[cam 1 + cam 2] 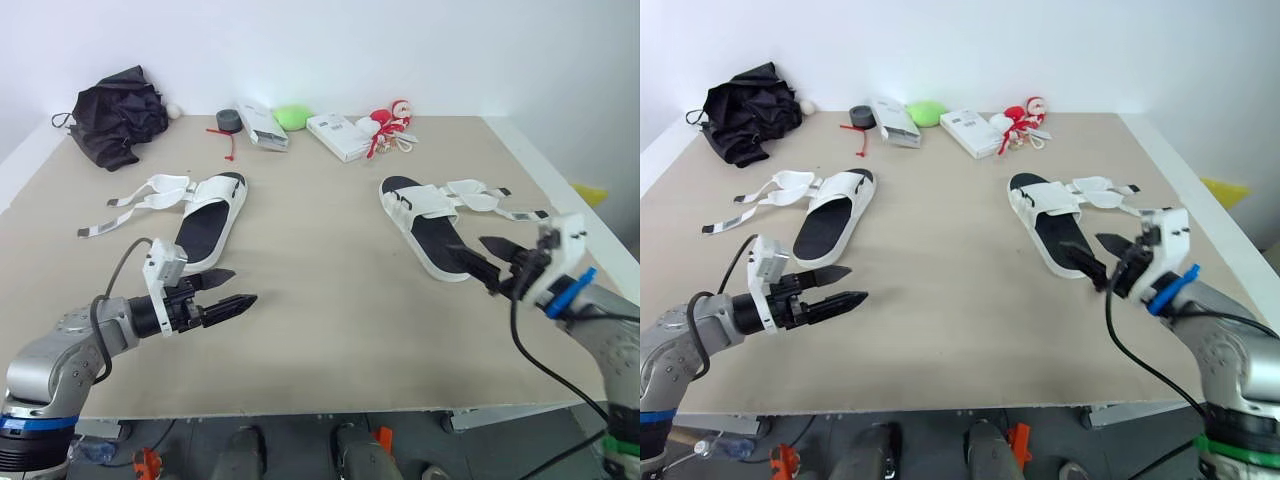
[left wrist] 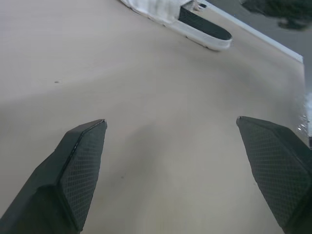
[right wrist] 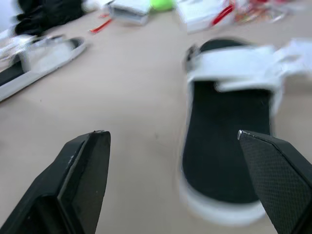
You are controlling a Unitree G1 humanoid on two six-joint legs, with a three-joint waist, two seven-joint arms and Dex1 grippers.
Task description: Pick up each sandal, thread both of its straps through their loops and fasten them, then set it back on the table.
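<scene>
Table (image 3: 136,97), right sandal (image 3: 224,146) near right end effector (image 3: 169,132)

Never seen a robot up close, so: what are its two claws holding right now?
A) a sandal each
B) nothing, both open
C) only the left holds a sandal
B: the left gripper and right gripper both hover open and empty, while the left sandal and right sandal lie on the table.

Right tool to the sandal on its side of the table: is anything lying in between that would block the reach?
Nothing visible does. The right tool, fingers open, sits just short of the heel end of the right-side sandal, and only bare table shows between them in the right wrist view.
</scene>
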